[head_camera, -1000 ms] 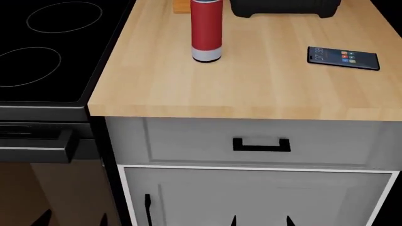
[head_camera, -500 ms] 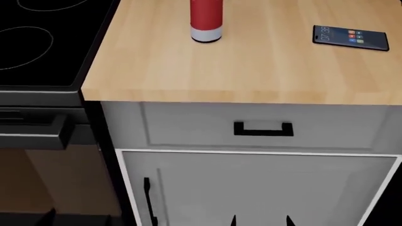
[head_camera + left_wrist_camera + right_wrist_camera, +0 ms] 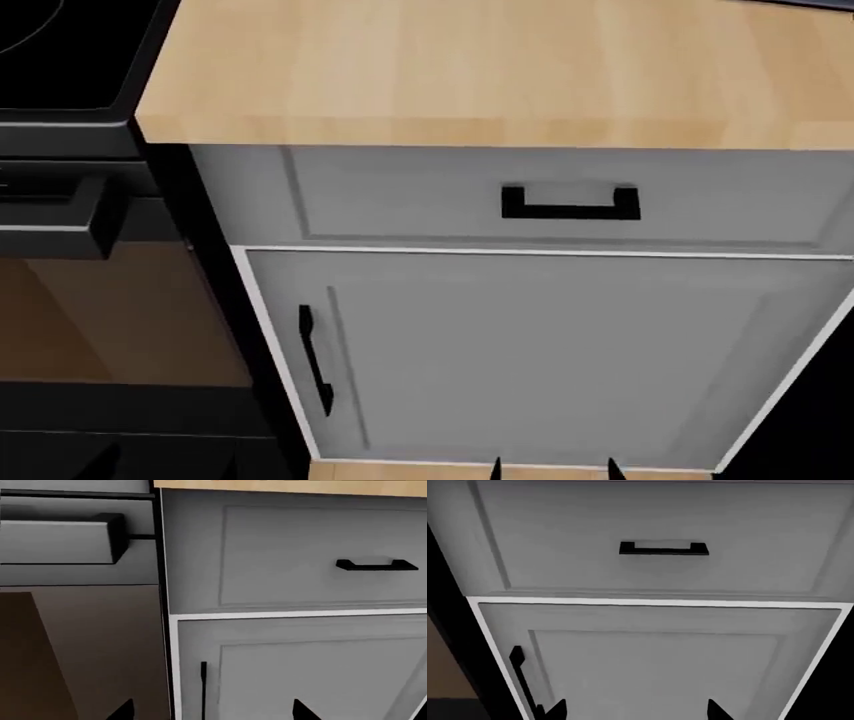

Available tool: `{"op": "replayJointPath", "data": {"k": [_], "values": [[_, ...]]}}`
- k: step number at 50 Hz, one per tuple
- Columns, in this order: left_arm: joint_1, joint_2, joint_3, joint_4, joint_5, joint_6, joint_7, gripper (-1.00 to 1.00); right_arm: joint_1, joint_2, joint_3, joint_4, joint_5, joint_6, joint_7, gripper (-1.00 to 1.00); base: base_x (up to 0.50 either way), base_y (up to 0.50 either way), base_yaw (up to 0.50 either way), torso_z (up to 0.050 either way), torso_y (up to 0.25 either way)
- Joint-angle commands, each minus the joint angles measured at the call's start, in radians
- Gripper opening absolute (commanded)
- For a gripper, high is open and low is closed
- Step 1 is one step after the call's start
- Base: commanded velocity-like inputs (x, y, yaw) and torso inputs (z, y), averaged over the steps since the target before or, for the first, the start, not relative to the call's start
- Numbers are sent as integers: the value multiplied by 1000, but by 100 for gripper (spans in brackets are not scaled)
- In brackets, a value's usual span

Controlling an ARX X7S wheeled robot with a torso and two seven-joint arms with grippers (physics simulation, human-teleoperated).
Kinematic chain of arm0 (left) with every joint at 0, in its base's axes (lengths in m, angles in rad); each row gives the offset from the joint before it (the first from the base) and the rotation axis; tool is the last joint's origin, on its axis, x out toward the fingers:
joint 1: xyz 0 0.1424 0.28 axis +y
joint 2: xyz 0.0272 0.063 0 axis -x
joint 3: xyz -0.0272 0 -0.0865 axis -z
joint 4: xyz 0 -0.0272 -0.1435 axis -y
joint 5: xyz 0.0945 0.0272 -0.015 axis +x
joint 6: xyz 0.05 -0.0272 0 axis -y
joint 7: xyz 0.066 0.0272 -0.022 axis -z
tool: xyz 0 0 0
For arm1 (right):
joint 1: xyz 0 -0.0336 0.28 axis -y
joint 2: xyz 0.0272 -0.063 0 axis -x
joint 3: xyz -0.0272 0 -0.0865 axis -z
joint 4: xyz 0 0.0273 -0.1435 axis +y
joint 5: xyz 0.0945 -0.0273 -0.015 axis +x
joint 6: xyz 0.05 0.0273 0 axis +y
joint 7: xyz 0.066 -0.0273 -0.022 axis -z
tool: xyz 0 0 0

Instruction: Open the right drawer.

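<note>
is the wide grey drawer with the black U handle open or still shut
Shut. The wide light-grey drawer sits flush under the wooden countertop, no white interior showing.

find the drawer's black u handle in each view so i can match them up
Head view: the drawer handle sits right of centre, under the wooden countertop.
Left wrist view: drawer handle near the right edge.
Right wrist view: drawer handle near centre, in the upper part.
Shared landmark: the cabinet door's vertical black handle, below the drawer in all three views.
</note>
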Motion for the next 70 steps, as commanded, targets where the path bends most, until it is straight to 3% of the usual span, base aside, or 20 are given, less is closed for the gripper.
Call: {"op": "replayJointPath", "data": {"k": [1,17,29,70], "values": [[-1,-4,5,2,-6,0,-4,100,1,5,-5,-3,5,3,6,100,0,0,0,0,-186],[-2,-6,6,-1,-16,7,-16,100,4,10,-13,10,11,-12,9,100,-1,0,0,0,-57],[-16,1,-20,8,-45,-76,-77,100,7,14,-19,18,15,-19,12,100,0,0,0,0,0],[-12,-15,5,0,-62,-28,-67,100,2,33,-43,2,37,-27,13,100,50,0,0,0,0]]}}
